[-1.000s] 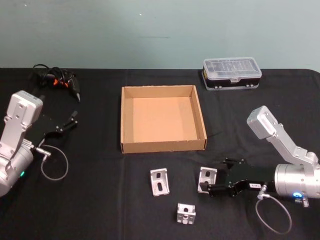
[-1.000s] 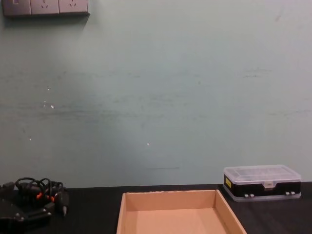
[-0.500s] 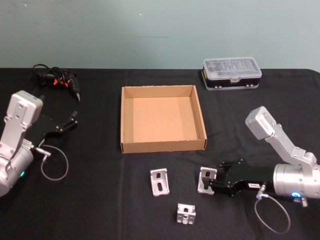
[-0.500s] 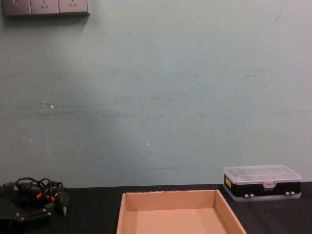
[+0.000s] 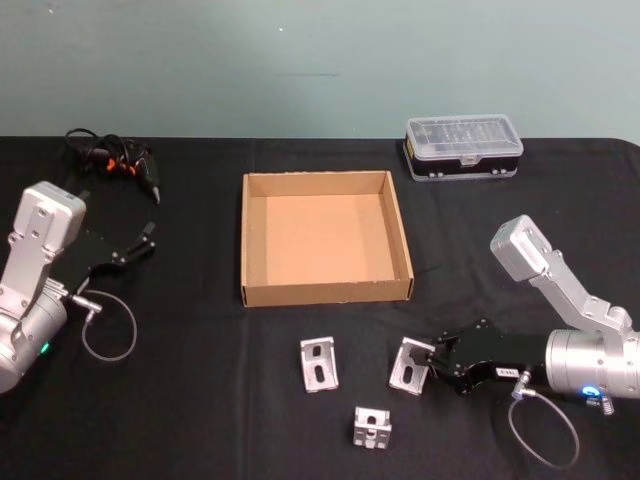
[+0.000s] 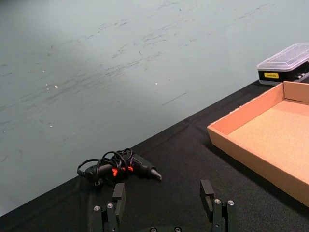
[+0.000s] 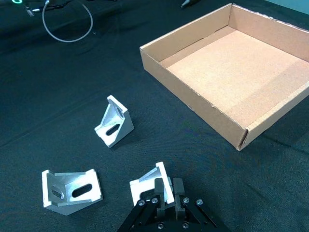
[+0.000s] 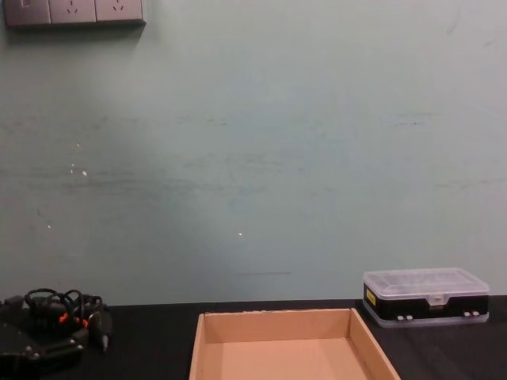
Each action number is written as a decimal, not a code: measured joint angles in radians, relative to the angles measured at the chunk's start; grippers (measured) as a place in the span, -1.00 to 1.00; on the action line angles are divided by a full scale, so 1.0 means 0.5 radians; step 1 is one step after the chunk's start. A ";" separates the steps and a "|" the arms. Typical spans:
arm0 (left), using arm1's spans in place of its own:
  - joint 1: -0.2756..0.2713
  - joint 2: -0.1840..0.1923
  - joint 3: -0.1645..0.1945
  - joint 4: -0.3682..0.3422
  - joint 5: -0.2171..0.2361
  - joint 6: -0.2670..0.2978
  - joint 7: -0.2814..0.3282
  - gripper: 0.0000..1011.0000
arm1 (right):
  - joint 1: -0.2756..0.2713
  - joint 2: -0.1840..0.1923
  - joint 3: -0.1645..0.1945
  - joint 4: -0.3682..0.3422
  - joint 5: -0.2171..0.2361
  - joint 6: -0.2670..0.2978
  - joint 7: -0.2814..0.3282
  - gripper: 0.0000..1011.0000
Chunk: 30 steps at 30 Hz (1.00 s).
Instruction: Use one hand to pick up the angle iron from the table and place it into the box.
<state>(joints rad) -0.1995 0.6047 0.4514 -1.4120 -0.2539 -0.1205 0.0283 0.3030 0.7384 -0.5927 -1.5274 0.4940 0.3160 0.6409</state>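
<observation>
Three silver angle irons lie on the black table [image 5: 200, 400] in front of the box [image 5: 326, 291]. My right gripper [image 5: 437, 366] is shut on the rightmost angle iron [image 5: 409, 366], which tilts in its grip. The right wrist view shows the dark fingers [image 7: 158, 186] pinching that angle iron [image 7: 146, 187] by one wall. The other two angle irons [image 5: 318, 363] [image 5: 371, 427] rest loose to its left. The brown cardboard box [image 7: 193, 99] holds nothing. My left gripper [image 5: 135, 245] is parked at the table's left side, open [image 6: 163, 198].
A small clear-lidded black case [image 5: 463, 146] stands behind the box on the right. A bundle of black cables with orange bits [image 5: 112, 165] lies at the back left. A grey cable loop [image 5: 108, 330] hangs by the left arm.
The right gripper has closed on the rightmost angle iron and turned slightly; the piece now tilts instead of lying square. The left arm has not moved.
</observation>
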 joint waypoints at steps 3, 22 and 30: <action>0.000 0.000 0.000 0.000 0.000 0.000 0.000 1.00 | 0.000 -0.002 0.002 0.001 -0.004 -0.002 0.000 -0.76; 0.000 0.000 0.000 0.000 0.000 0.000 0.000 1.00 | -0.046 -0.019 0.187 -0.224 -0.019 -0.109 -0.211 -0.76; 0.000 0.000 0.000 0.000 0.000 0.000 0.000 1.00 | 0.052 -0.167 0.242 -0.129 -0.073 -0.147 -0.319 -0.76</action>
<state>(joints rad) -0.1995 0.6047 0.4513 -1.4120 -0.2538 -0.1205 0.0283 0.3290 0.6549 -0.4718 -1.5921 0.4573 0.2426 0.4815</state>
